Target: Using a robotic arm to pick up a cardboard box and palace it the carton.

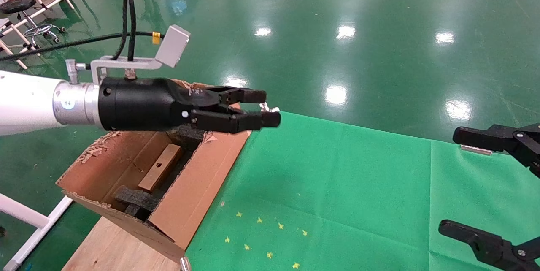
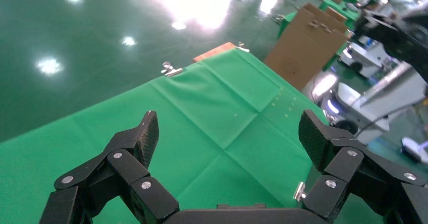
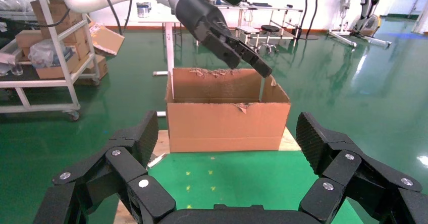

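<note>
The slim brown cardboard box (image 1: 160, 173) with a small round hole lies inside the large carton (image 1: 202, 186), between black foam blocks (image 1: 130, 199). The carton has ragged flaps and stands at the left end of the table; it also shows in the right wrist view (image 3: 227, 123). My left gripper (image 1: 265, 107), on the white arm, hovers above the carton's far right corner, open and empty; it also shows in its own wrist view (image 2: 229, 133) and in the right wrist view (image 3: 250, 60). My right gripper (image 1: 455, 180) is open and empty at the table's right side (image 3: 227, 133).
A green cloth (image 1: 337, 186) covers the table, with small yellow marks (image 1: 261, 237) near the front. The carton rests on a wooden board (image 1: 109, 245). Metal clips (image 1: 476, 149) hold the cloth at the far edge. Shiny green floor lies beyond.
</note>
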Robot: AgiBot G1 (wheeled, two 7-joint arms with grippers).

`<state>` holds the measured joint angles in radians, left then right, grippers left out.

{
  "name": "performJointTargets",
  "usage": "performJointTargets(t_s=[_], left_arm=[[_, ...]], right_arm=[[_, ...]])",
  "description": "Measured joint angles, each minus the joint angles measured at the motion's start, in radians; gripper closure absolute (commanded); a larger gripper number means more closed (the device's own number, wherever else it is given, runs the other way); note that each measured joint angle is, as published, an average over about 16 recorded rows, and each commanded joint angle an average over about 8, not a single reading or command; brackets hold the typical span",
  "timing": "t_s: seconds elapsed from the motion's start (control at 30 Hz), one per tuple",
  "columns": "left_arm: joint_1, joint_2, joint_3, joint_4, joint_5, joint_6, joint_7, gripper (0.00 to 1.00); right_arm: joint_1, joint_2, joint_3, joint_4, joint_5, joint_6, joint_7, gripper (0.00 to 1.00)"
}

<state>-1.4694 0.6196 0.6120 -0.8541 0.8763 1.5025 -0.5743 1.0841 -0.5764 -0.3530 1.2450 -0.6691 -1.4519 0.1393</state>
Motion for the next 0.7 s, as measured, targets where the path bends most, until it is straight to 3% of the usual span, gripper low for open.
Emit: performJointTargets(t_s=[0.7], left_arm=[[0.292,-0.006,-0.246,-0.318,-0.108,-0.005,0.286,0.0]], right_arm=[[0.0,0.0,0.0,0.0,0.0,0.0,0.0,0.0]])
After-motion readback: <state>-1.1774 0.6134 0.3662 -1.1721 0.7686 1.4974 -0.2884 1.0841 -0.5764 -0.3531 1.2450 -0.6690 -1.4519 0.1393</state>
